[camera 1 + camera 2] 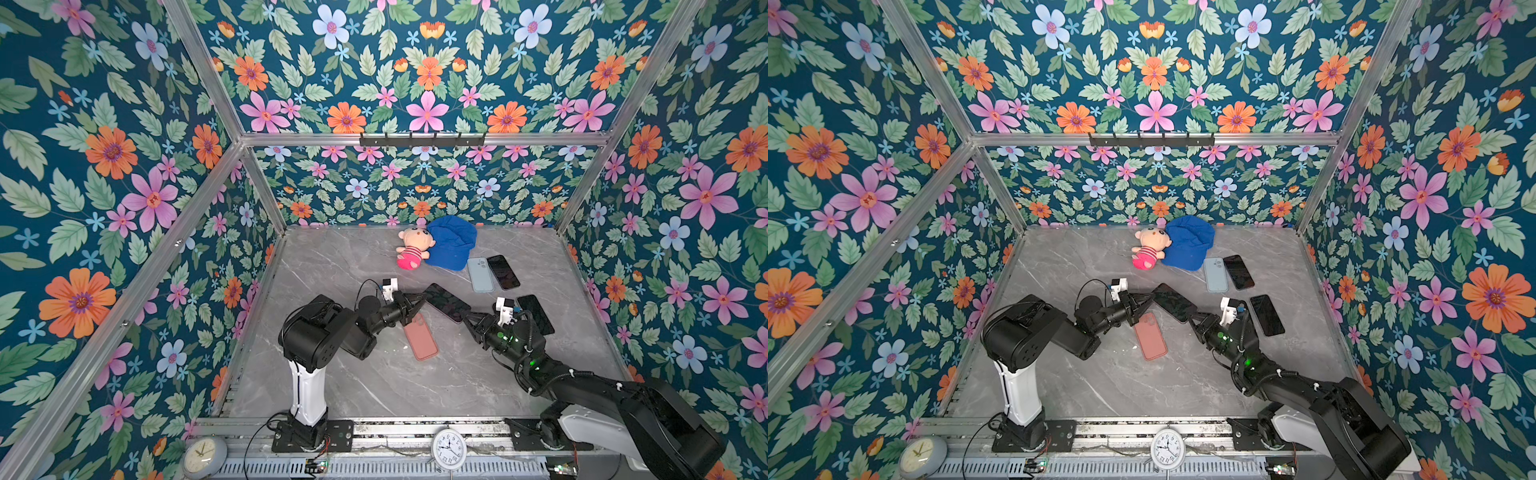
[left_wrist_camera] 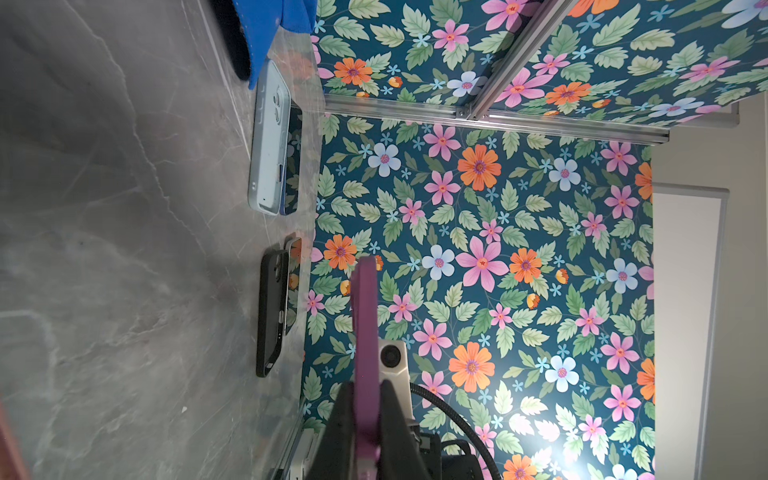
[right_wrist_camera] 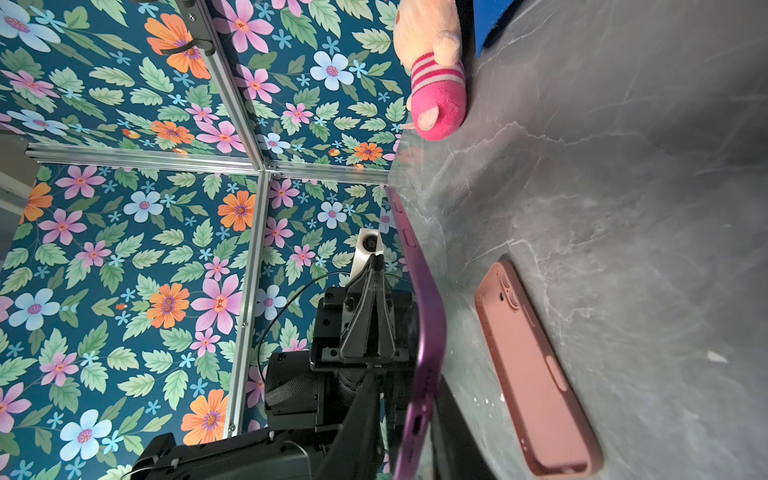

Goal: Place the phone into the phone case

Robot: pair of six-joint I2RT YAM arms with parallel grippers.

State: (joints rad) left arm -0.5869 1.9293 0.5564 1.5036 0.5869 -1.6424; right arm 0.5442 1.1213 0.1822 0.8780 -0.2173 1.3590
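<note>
**A:** Where's the phone (image 1: pixel 448 303)?

**B:** It's off the bench (image 1: pixel 374 386), mid-scene and tilted, hanging between both hands. It sits just above the far end of the pink phone case (image 1: pixel 421 337), which lies flat.

**A:** Who has it?

**B:** The left hand (image 1: pixel 423 299) is clamped on its far-left corner. The right hand (image 1: pixel 467 318) straddles the near-right end, but I can't tell whether it's squeezing.

**A:** How will it handle?

**B:** I'd judge it stiff, thin and slick on the glass. Hold it by the ends, never mid-screen. The case looks rubbery and should flex over the corners.
</note>
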